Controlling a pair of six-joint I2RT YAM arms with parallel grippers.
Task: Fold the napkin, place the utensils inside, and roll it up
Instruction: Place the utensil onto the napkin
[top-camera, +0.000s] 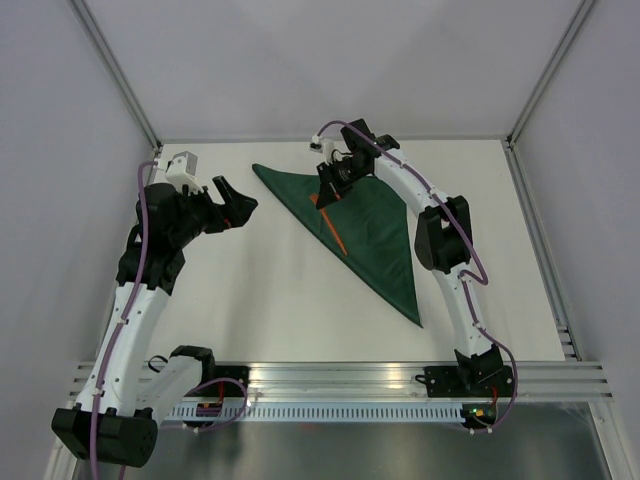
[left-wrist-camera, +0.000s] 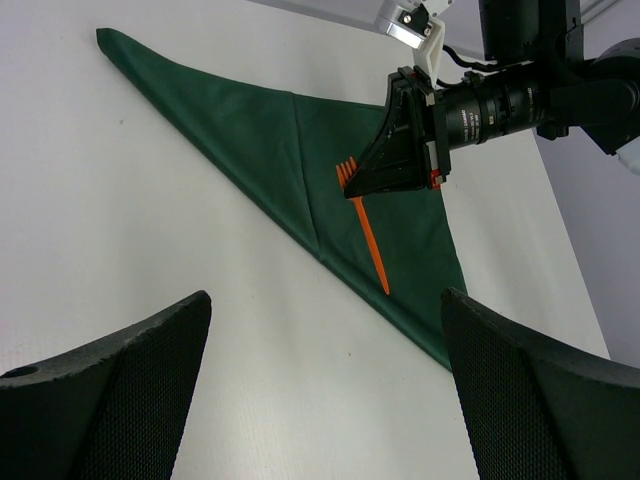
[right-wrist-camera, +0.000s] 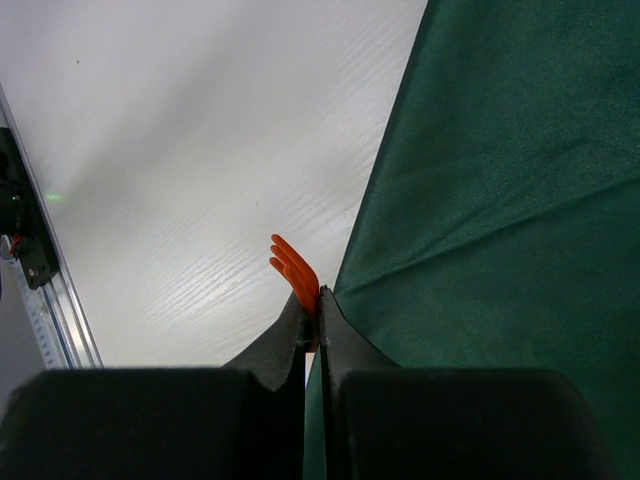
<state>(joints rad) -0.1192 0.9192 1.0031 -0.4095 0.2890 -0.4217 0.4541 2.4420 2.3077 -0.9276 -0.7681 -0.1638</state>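
No legible text, label, brand or number anywhere.

Seen from my remote station: the napkin (top-camera: 380, 240) lies on the table (top-camera: 260, 290), right of centre, one corner at the far left and another at the near right. The utensil (top-camera: 338, 238) sits over the napkin beside its left edge — far end between the right gripper's (top-camera: 327, 197) fingers. The left gripper (top-camera: 240, 203) hangs left of the napkin, well apart.
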